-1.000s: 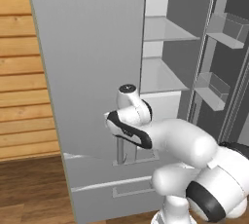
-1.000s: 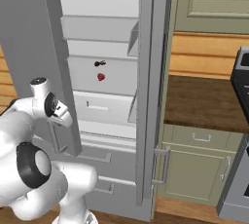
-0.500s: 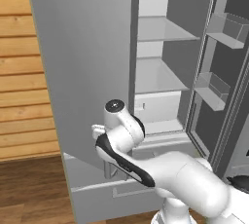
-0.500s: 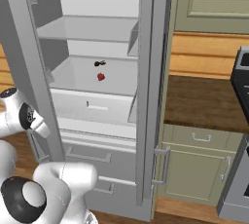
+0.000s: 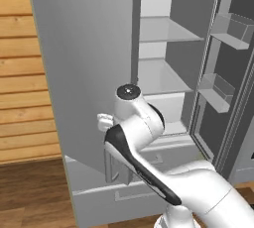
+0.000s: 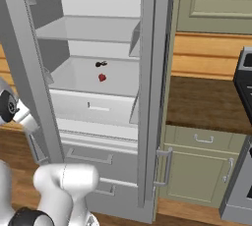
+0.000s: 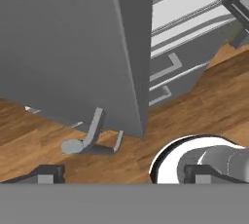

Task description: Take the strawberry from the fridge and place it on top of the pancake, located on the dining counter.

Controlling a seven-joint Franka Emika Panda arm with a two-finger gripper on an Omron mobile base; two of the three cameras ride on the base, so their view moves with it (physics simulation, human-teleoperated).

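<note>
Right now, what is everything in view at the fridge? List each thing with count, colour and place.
fridge: one, light grey, both upper doors swung open, white shelves inside.
strawberry: one, bright red, on the lower inside shelf above the white drawer.
small dark item: one, blackish, just behind the strawberry on the same shelf.
door handles: two, grey bars, one on the outside of each upper door.
lower drawers: two, grey, shut, below the open doors.
cabinets: green, right of the fridge, dark wood top on the lower ones.
floor: brown wood.
gripper: one, dark tips, open, pointing at the left door handle, holding nothing.
</note>
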